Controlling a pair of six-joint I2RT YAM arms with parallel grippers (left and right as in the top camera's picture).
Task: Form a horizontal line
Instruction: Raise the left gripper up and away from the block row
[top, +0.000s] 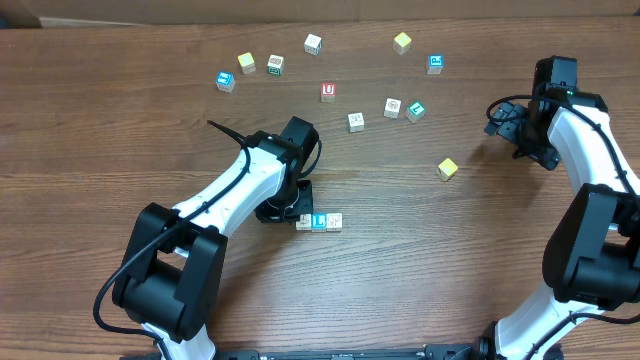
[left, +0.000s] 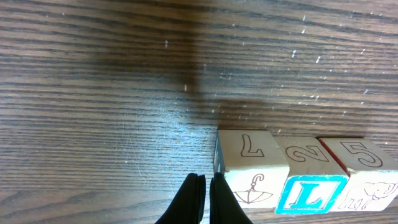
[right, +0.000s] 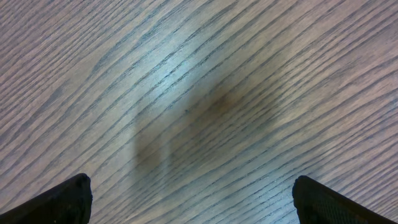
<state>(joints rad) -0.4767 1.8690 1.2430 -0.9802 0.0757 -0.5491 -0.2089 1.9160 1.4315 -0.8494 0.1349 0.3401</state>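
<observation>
The horizontal line (top: 319, 222) lies on the table (top: 420, 280), a little toward 6 o'clock of centre. It is three touching letter cubes with a blue "L" in the middle, and its long axis runs 9 to 3 o'clock. The left hand (left: 205, 190), fingers pressed together and holding nothing, sits just beside the row's 9 o'clock end; contact cannot be told. The right hand (right: 193, 202), fingers wide apart and empty, hangs over the table's 3 o'clock side.

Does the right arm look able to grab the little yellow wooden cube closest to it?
Probably yes. The yellow wooden cube sits alone on bare table, with nothing between it and the open right gripper.
</observation>
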